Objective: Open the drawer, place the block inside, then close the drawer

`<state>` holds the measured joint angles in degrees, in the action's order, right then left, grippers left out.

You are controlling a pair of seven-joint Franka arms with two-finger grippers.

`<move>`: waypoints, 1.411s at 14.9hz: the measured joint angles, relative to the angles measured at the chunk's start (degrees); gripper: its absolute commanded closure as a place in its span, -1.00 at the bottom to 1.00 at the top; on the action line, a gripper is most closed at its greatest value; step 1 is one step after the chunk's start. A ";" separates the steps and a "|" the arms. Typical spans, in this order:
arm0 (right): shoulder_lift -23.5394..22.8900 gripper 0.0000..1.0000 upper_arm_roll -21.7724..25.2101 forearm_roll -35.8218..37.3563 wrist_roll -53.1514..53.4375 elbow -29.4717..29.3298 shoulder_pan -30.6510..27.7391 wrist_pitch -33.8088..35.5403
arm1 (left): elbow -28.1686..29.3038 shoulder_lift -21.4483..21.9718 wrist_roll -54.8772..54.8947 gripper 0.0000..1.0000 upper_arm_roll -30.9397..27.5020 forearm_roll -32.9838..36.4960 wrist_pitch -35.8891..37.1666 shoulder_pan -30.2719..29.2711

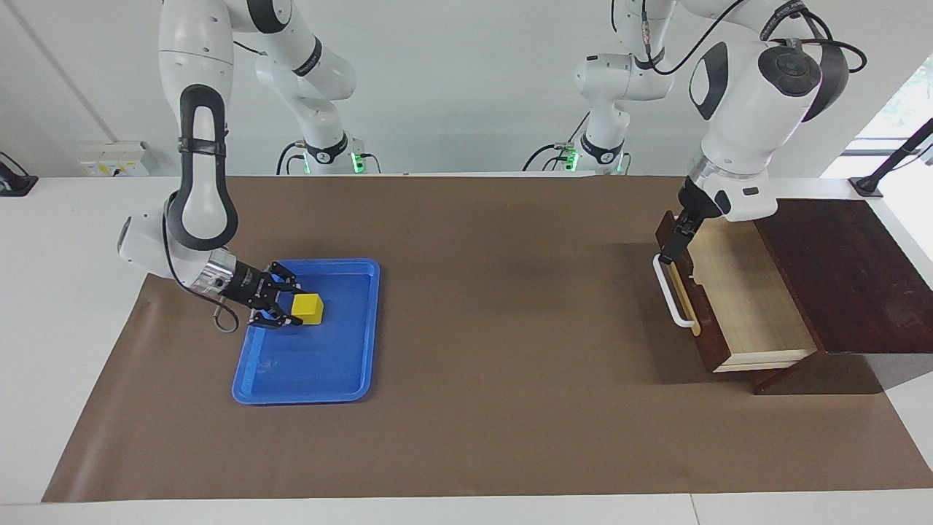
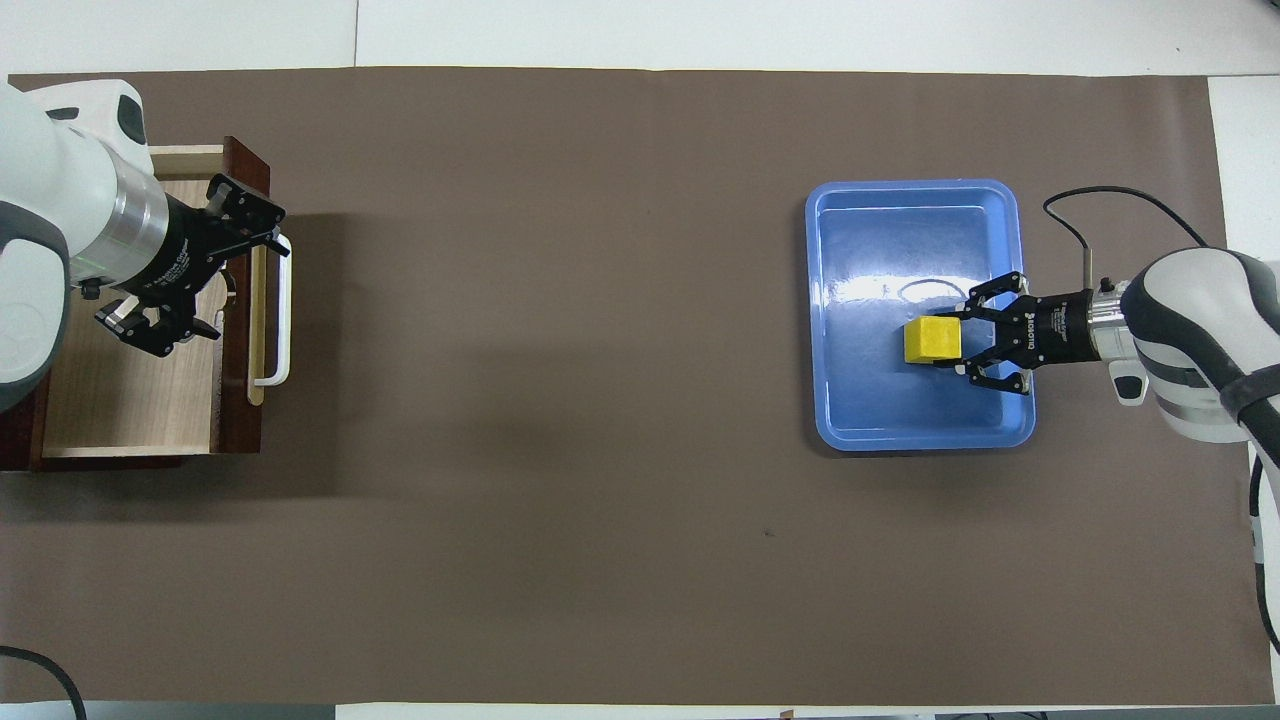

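- Facing view gives you the side look: right gripper [image 1: 286, 310] sits low in the blue tray [image 1: 350, 379], arm coming in at a slant. Overhead view doesn't show that height, but it shows both right fingertips [image 2: 952, 315] flanking the block.
- Overhead view also shows you the drawer's inside from straight above; facing view shows its side wall and the dark box [image 1: 845, 277] it slides out of.
- Block [image 1: 307, 308]: in the tray, about mid-tray, toward the right arm's end of the tabletop [image 1: 510, 408]. It's between the right jaws, which are clenched on its two sides. Can't tell if it's lifted off the tray floor.
- Left gripper [image 1: 665, 257]: over the front edge of the pulled-out drawer [image 1: 751, 306], just by the white handle [image 1: 670, 299], jaws released, nothing held.
- Drawer & block are well apart, at the two ends of the tabletop.
- Materials: block is a small bright yellow cube w/ flat faces; tray is glossy blue plastic, rounded corners, raised rim; drawer is dark red-brown wood w/ pale wood inside & a white bar handle; tabletop has a matte brown cover.
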<state>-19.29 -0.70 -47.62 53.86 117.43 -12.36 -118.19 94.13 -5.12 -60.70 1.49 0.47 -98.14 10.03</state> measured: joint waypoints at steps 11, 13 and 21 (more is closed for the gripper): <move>1.10 1.00 -0.22 0.04 9.34 -15.71 9.87 9.21 | 0.00 0.18 -2.95 -1.00 0.03 -0.33 0.26 0.02; 1.13 1.00 -0.27 0.05 13.99 -17.73 15.47 6.62 | -0.01 0.27 -7.56 -1.00 0.09 -1.10 0.21 0.05; 1.00 1.00 -0.28 0.20 26.93 -18.47 34.41 -3.17 | -5.72 -5.92 -34.89 -1.00 1.01 -2.32 -0.71 3.91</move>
<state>-18.29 -0.98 -47.42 80.79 98.96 22.06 -121.36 88.40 -11.04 -95.59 2.50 -1.85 -98.86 13.95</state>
